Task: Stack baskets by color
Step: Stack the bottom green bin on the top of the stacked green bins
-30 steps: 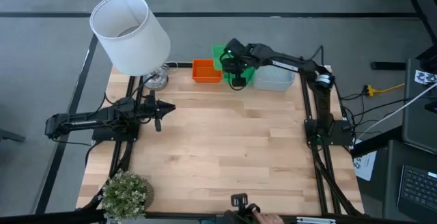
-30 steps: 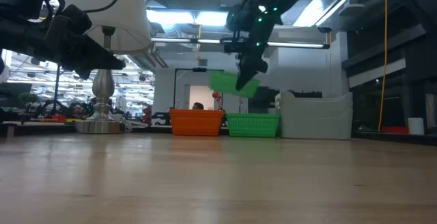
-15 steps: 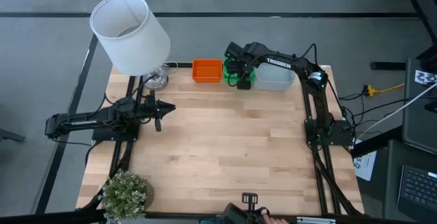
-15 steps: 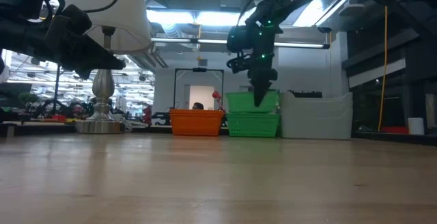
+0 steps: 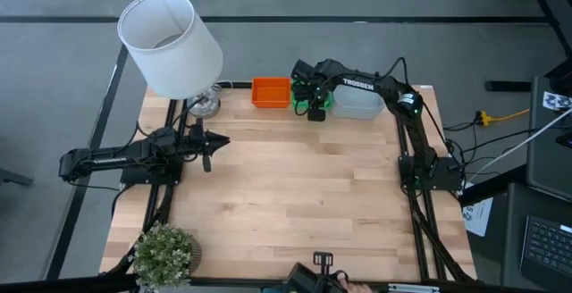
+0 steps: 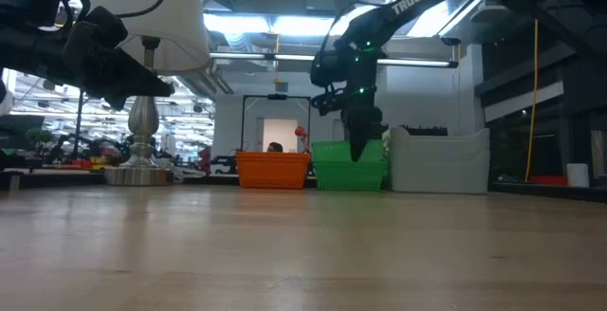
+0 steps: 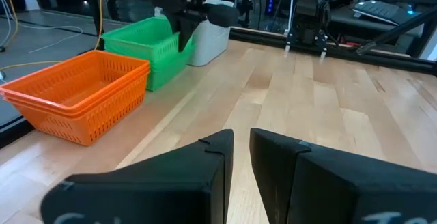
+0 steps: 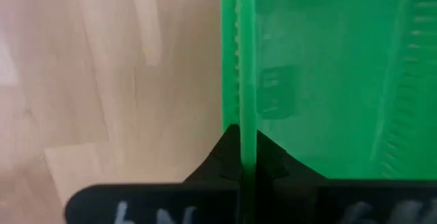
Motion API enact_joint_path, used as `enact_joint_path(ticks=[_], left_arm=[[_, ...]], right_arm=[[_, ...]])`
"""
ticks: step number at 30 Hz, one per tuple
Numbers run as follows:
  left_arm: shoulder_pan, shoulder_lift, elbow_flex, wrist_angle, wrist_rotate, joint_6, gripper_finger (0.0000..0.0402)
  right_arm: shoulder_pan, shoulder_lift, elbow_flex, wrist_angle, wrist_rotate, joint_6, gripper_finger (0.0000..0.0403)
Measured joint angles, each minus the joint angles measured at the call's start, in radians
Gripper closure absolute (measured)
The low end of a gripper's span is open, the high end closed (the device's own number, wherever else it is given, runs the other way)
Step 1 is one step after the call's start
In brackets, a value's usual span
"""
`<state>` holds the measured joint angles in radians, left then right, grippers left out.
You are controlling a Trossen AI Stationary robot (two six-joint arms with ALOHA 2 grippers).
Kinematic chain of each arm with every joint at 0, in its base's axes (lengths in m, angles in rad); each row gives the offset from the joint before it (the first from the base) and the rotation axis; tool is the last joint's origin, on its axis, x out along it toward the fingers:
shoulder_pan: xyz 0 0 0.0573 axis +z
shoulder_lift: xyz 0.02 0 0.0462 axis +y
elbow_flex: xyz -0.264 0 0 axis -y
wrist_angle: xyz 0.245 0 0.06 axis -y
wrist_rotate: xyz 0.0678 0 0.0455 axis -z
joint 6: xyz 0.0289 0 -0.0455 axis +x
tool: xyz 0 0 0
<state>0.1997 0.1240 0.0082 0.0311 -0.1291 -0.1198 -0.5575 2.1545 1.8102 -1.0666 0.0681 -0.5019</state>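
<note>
The right pincer [image 5: 315, 107] is at the far edge of the desk, its fingers clamped together on the near wall of the top green basket [image 8: 321, 80], the thin green rim running straight up between them in the right wrist view. That basket sits nested on the green stack [image 6: 349, 166], its rim level with the pincer's tips. The orange baskets [image 5: 271, 93] stand just beside the green ones on the left, and the pale grey-white baskets [image 5: 360, 102] just beside them on the right, all in one row.

The left pincer [image 5: 208, 146] hovers well apart over the left side of the desk [image 5: 295, 195], its fingers [image 7: 205, 176] a narrow gap apart and holding nothing.

A white lampshade [image 5: 170, 43] rises at the far left corner and a small potted plant [image 5: 164, 251] sits at the near left corner. Beyond the desk, the low view shows a lit hall with ceiling lights.
</note>
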Motion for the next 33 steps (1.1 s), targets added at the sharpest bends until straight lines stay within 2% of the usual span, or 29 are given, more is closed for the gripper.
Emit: enact_joint_path(ticks=[6,16,26,33], left_arm=[[0.000,0.000,0.000,0.000,0.000,0.000,0.0360],[0.000,0.000,0.000,0.000,0.000,0.000,0.0360],[0.000,0.000,0.000,0.000,0.000,0.000,0.0360],[0.000,0.000,0.000,0.000,0.000,0.000,0.0360]], right_arm=[[0.000,0.023,0.002,0.068,0.022,-0.001,0.0403],[-0.005,0.027,0.025,0.045,0.051,-0.003,0.0399],[0.013,0.027,0.025,0.032,0.059,-0.003,0.0340],[0.035,0.019,0.025,0.020,0.190,-0.003,0.0317]])
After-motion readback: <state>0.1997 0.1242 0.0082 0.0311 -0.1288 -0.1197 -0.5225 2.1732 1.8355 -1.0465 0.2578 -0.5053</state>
